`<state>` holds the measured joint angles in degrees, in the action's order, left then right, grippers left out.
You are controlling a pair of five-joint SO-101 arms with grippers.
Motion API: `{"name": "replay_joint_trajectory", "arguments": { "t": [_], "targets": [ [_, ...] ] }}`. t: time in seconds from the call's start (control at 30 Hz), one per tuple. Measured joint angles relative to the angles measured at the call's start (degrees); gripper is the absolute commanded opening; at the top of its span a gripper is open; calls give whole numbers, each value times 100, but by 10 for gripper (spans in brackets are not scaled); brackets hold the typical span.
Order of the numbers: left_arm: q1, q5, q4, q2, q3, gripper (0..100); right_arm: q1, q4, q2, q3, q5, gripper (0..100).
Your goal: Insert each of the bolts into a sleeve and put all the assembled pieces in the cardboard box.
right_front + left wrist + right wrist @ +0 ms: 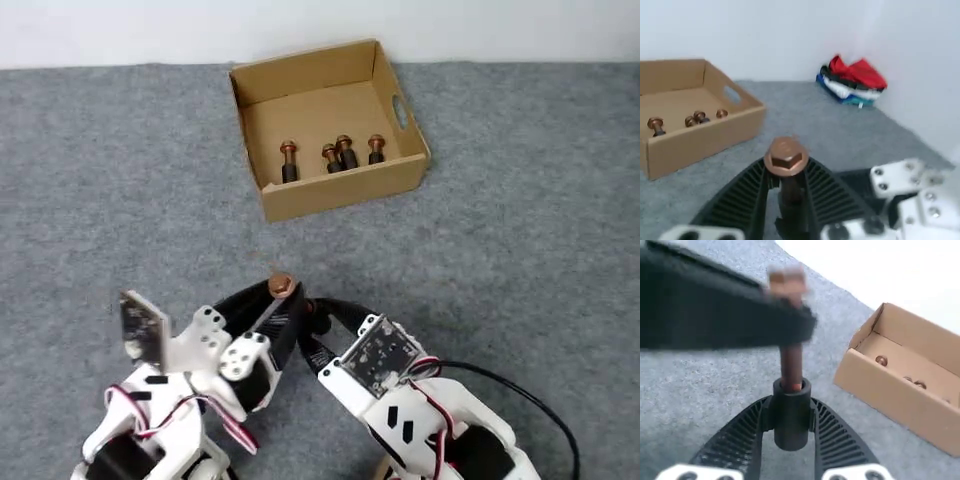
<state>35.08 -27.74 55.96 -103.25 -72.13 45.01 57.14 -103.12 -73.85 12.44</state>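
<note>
Gripping the bolt (785, 156), your left fingers (747, 192) are clenched on it near the cardboard box (340, 190). Your right fingers (737, 440) clamp the sleeve (790, 425), shank tip at its mouth.

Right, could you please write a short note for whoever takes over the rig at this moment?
Left gripper: shut on a copper-headed bolt, head up.
Right gripper: shut on a black sleeve directly under the bolt. The shank tip is at the sleeve's mouth, not yet seated.
Done: four assembled pieces stand in the cardboard box.
Left to do: push this bolt home, then put the piece in the box.
</note>
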Motion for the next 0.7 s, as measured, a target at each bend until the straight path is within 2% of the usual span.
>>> {"name": "replay_joint_trajectory", "arguments": {
  "t": [0.2,0.4,0.7],
  "targets": [
    [9,220,53,-18,-229,15,-18,-18,9,0,378,8],
    [-9,545,457,-26,-325,199,0,-18,18,-26,431,8],
    [-229,730,668,-18,-202,206,-35,-35,0,0,448,8]
  ]
}}
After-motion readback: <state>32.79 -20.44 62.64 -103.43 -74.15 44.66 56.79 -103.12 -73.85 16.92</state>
